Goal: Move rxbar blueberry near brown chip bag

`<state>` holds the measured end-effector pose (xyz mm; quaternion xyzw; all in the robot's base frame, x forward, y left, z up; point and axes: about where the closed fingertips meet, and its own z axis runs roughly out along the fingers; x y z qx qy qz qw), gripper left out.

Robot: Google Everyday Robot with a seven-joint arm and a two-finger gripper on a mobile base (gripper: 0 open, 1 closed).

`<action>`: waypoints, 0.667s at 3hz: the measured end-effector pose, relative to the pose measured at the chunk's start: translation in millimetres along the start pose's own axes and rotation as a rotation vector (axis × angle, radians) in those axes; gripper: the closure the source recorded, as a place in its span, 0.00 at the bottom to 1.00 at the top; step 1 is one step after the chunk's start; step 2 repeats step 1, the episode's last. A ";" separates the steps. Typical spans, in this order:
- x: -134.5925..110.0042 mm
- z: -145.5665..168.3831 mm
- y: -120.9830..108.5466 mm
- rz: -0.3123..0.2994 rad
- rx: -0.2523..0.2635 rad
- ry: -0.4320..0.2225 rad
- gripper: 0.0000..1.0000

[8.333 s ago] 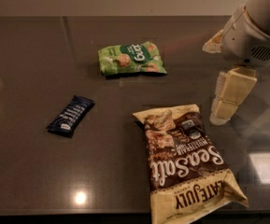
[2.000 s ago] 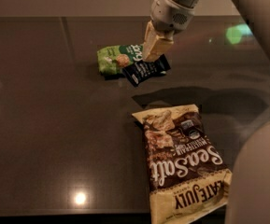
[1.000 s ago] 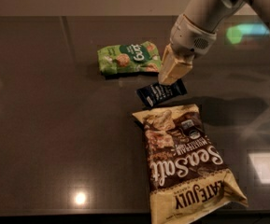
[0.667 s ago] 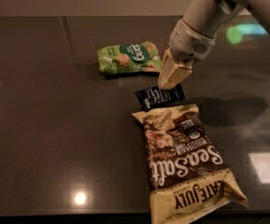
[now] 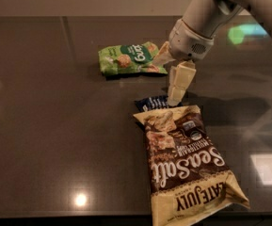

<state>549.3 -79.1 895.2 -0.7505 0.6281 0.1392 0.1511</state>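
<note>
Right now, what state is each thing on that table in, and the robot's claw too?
rxbar blueberry: lying flat, at the top edge of the brown chip bag.
brown chip bag: lying flat, face up, looks unopened.
green snack bag: lying flat, apart from the other two.
gripper: pointing down, tip at the bar's right end.

Dim overhead light glares off the glossy table (image 5: 41,126), casting soft shadow beside the gripper (image 5: 169,80) above its middle.
</note>
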 end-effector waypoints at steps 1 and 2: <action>0.0 0.0 0.0 0.000 0.000 0.000 0.00; 0.0 0.0 0.0 0.000 0.000 0.000 0.00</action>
